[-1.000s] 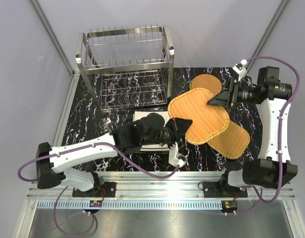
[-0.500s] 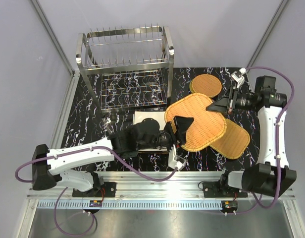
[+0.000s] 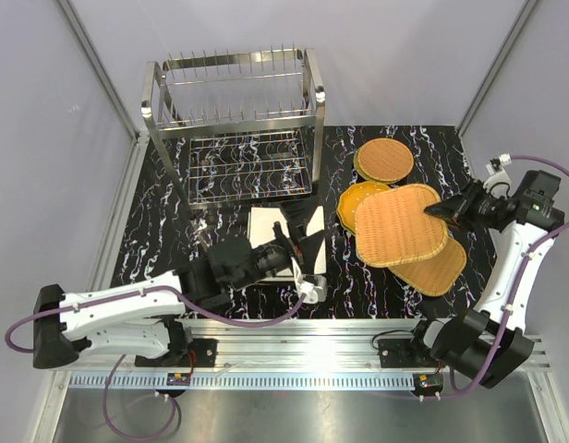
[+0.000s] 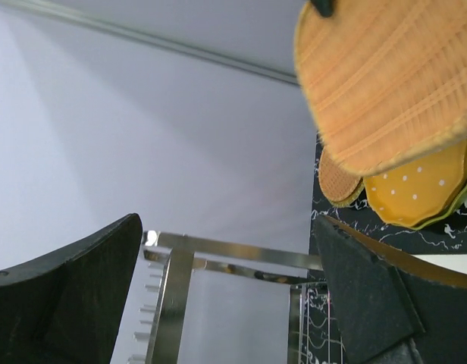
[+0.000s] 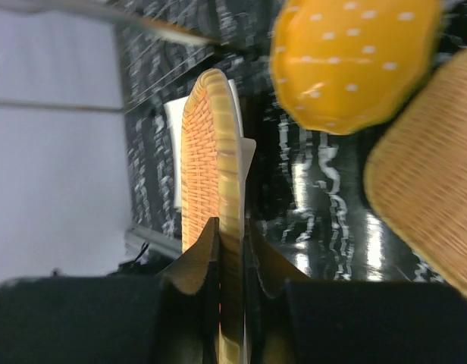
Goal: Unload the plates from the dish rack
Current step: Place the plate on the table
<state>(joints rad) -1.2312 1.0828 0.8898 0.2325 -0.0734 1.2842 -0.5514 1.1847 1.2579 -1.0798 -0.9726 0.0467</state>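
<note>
Placing step. The right gripper [image 3: 440, 211] clamped the rim of the woven plate [image 3: 400, 224], held above the plates [image 3: 439, 269] lying right of the bare-looking dish rack [image 3: 234, 111]. The left gripper [image 3: 301, 238] gaped empty. The next move likely called for lowering, then release.

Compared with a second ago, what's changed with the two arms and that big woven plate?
The left gripper let go of the large woven plate, opened and pulled back left. The right gripper closed on its right edge and carried it right, above another woven plate. The dish rack, the round woven plate and the white plate stayed put.
</note>
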